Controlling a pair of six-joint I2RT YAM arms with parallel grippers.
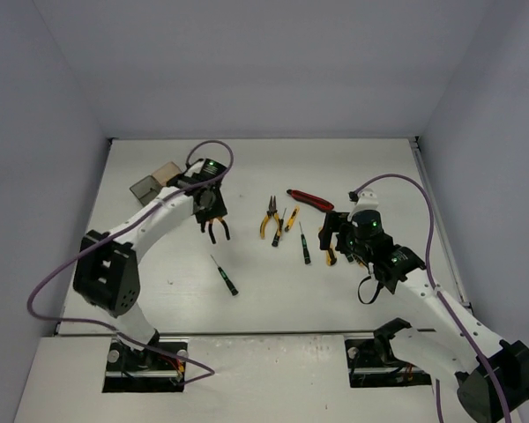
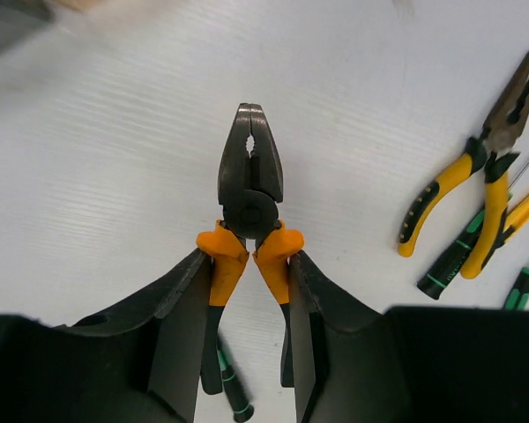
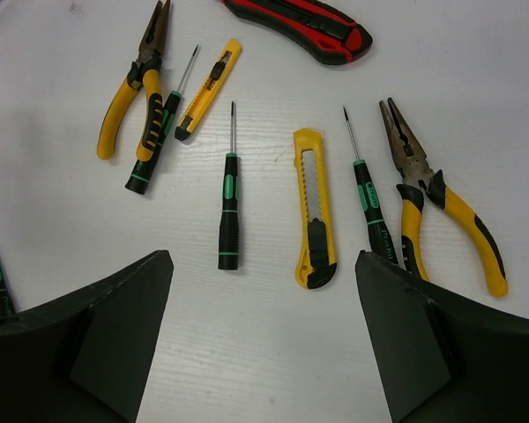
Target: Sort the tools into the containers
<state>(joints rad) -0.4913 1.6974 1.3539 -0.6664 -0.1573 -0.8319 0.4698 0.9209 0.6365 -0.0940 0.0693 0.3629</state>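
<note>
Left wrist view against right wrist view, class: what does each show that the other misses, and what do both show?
Only the left wrist view: the left gripper shut on the orange-handled combination pliers.
Only the right wrist view: the red-black utility knife, the yellow utility knife, a second pair of long-nose pliers, and the right gripper, open and empty.
Both: the yellow-handled long-nose pliers with a black-green screwdriver lying alongside.

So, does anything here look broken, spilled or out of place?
Nothing stands out. The tools lie loose on the table, unsorted but intact; the yellow-handled pliers and a screwdriver overlap. The left gripper holds the orange-handled pliers by the handles, which looks deliberate.
</note>
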